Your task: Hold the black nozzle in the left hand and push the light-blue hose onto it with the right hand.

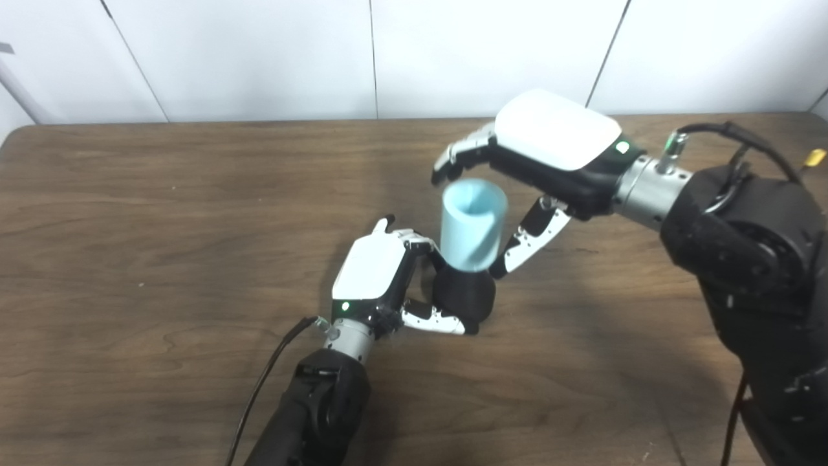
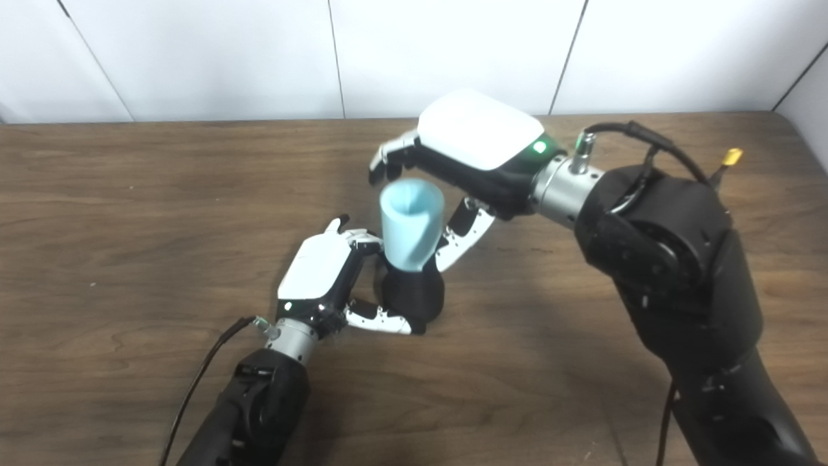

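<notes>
Hose (image 1: 472, 223) stands seated on the nozzle (image 1: 464, 296), mid-table. Your left hand (image 1: 378, 275) grips the nozzle; your right hand (image 1: 550, 152) hovers over the hose, fingers spread, holding nothing. Only release seems left.

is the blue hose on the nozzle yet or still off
On: the light-blue hose stands upright with its lower end seated on the black nozzle, gripped by the left hand.

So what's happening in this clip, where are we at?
The left hand is wrapped around a black plastic nozzle standing on the brown wooden table. A light-blue cylindrical hose piece sits upright on top of the nozzle, its lower end at the nozzle's mouth. The right hand is arched above it, fingers apart and thumb beside it, not clamping it. How far the hose is seated cannot be told.
</notes>
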